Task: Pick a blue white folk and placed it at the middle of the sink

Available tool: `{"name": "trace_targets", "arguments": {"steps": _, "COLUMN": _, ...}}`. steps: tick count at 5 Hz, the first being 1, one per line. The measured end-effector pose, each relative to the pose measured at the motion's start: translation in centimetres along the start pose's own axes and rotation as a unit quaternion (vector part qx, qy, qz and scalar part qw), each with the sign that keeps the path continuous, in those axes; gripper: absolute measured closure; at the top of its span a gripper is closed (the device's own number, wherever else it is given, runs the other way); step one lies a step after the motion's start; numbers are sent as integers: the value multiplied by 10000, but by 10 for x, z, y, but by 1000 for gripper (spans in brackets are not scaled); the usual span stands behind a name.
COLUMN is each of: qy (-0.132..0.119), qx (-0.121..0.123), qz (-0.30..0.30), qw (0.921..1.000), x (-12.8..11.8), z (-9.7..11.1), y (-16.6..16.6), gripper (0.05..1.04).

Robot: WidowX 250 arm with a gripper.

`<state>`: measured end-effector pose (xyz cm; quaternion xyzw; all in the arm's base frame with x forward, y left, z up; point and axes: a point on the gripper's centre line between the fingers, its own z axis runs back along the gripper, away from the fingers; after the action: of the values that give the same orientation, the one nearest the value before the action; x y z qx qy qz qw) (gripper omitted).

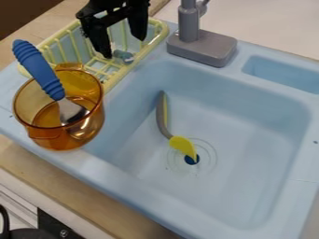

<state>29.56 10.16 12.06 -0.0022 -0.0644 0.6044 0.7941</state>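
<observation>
A ribbed blue-handled metal utensil (pixel 38 70) leans head-down in the translucent amber pot (pixel 44 137) beside the smooth sink basin (pixel 249 126), where a curved grey-yellow utensil (pixel 163 116) lies. The gripper (pixel 123 46), fingers apart, hangs over the yellow grid rack (pixel 159 36).

Yellow-and-grey utensil (pixel 181 144) in blue sink (pixel 249 126)

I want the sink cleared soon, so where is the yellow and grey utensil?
In the camera view, the utensil lies inside the sink, left of its middle as pictured, its yellow end reaching the drain hole.
</observation>
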Motion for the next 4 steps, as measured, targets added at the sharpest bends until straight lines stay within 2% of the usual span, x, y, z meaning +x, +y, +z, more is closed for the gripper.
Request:
{"name": "trace_targets", "arguments": {"steps": 1, "qy": 72, "qx": 36, "qz": -106, "qw": 9999, "x": -1, "z": -6, "y": 2, "gripper": 84}}
{"name": "trace_targets", "arguments": {"steps": 2, "qy": 69, "qx": 264, "qz": -166, "qw": 9995, "x": -3, "z": -20, "y": 7, "gripper": 84}}
{"name": "trace_targets", "arguments": {"steps": 3, "qy": 180, "qx": 421, "qz": -251, "qw": 9986, "x": -5, "z": -32, "y": 8, "gripper": 93}}
{"name": "trace_targets", "arguments": {"steps": 4, "qy": 198, "qx": 437, "qz": -234, "qw": 9986, "x": -5, "z": -33, "y": 8, "gripper": 137}}
